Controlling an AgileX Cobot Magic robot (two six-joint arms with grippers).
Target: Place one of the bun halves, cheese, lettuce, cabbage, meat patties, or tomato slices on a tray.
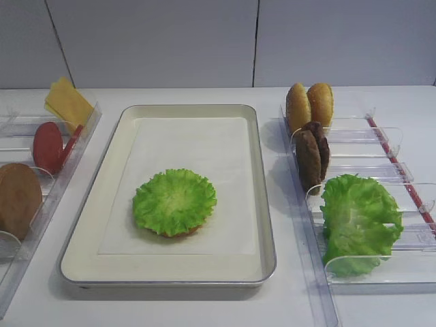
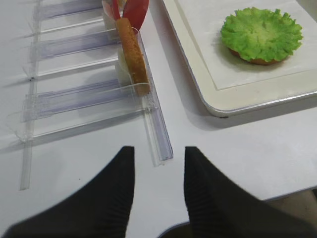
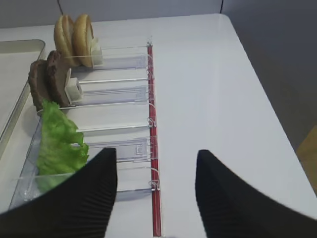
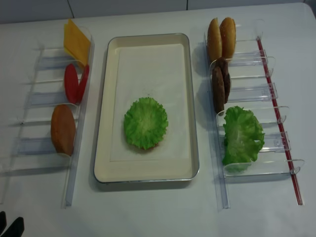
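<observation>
Now | lettuce (image 1: 174, 201): round, frilly, bright green | on tray (image 1: 261, 163)

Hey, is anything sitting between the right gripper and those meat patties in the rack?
Yes, partly. The right gripper hangs near the rack's near end, and the bunch of green leaves stands in the slot before the meat patties. Above the rack nothing visible blocks.

Metal-rimmed tray (image 1: 262, 204), clear plastic racks (image 1: 381, 136)
</observation>
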